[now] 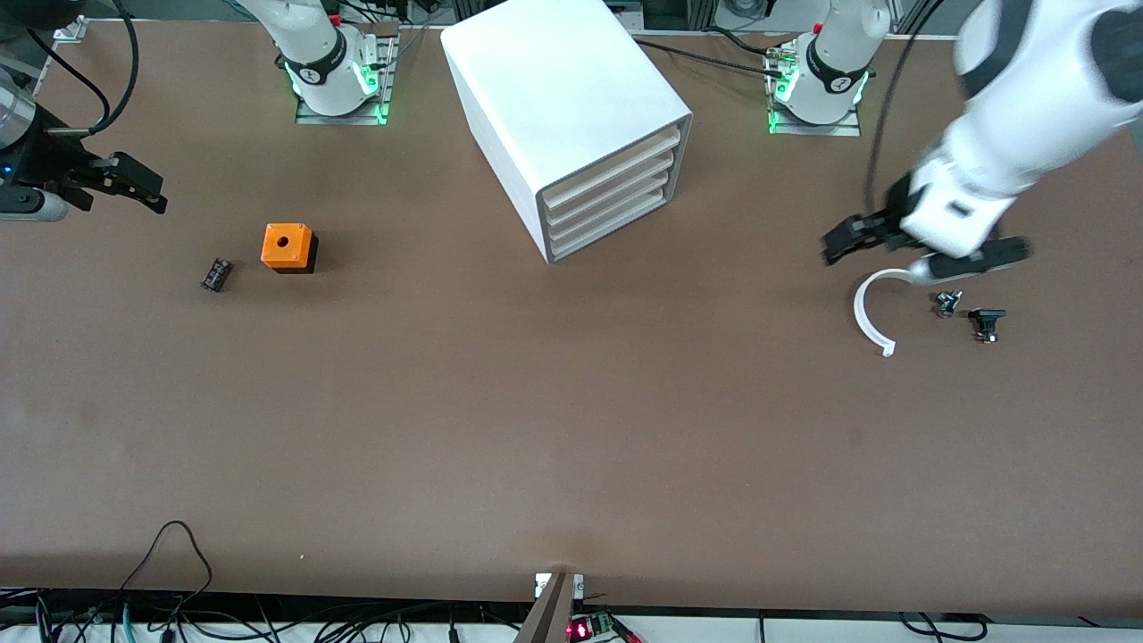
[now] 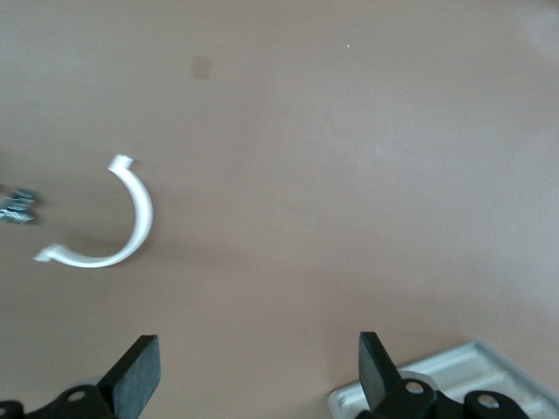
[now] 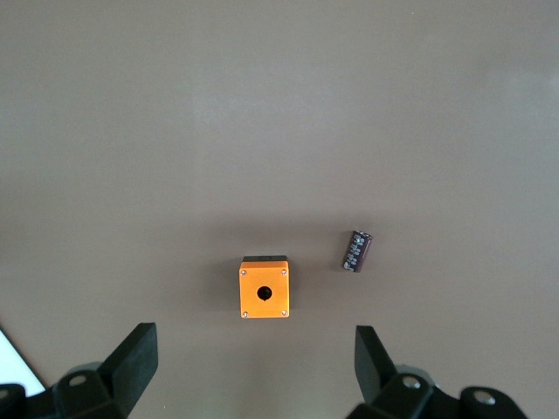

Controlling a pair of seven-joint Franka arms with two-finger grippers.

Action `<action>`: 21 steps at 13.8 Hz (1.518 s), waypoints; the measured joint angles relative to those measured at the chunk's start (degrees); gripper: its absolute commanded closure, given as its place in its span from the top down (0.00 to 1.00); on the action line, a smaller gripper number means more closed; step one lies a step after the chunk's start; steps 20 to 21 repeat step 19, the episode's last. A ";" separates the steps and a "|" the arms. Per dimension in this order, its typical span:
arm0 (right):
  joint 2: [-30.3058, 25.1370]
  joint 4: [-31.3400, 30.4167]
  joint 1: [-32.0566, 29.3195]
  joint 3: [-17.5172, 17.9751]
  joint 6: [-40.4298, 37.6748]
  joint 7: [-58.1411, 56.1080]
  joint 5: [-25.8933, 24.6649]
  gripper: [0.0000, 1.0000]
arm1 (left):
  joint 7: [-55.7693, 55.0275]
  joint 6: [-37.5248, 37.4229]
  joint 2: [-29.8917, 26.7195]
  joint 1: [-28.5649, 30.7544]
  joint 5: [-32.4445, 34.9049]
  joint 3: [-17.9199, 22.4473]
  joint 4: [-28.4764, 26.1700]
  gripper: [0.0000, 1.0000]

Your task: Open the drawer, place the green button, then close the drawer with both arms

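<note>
The white cabinet point(image 1: 554, 98) stands at the table's middle, near the arms' bases. Its four cream-fronted drawers are shut; the drawer of the task is the lowest point(image 1: 612, 223). The tiny button point(image 1: 948, 304) lies on the table at the left arm's end, beside a flat black component point(image 1: 986, 323); its edge shows in the left wrist view point(image 2: 16, 206). My left gripper point(image 1: 844, 243) is open and empty above the table beside a white curved clip point(image 1: 871, 313), also in the left wrist view point(image 2: 258, 349). My right gripper point(image 1: 138, 186) is open and empty above the right arm's end point(image 3: 253, 349).
An orange cube with a hole point(image 1: 287, 246) and a small dark cylinder point(image 1: 216, 274) lie at the right arm's end, both in the right wrist view point(image 3: 264, 290) point(image 3: 356, 251). The white clip shows in the left wrist view point(image 2: 122, 227).
</note>
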 measured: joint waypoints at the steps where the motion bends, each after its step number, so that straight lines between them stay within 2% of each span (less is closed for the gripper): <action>1: 0.00 0.03 0.00 -0.01 0.04 0.00 0.00 1.00 | 3.28 -3.88 -0.39 0.03 0.86 1.64 2.87 1.00; 4: 0.48 0.96 0.00 -0.03 0.38 0.00 0.00 1.00 | 8.96 -9.04 -1.15 0.00 4.30 3.40 7.24 1.00; 9: 2.36 3.17 0.00 -0.03 0.39 0.00 0.00 1.00 | 11.00 -12.63 -1.41 0.46 4.54 5.32 8.01 1.00; 14: 2.49 3.18 0.00 -0.04 0.33 0.00 0.00 1.00 | 17.29 -12.75 -1.41 1.23 4.55 5.86 8.01 1.00; 21: 2.57 3.18 0.00 -0.14 0.33 0.00 0.00 1.00 | 19.08 -12.53 -1.41 1.22 4.58 5.64 8.02 1.00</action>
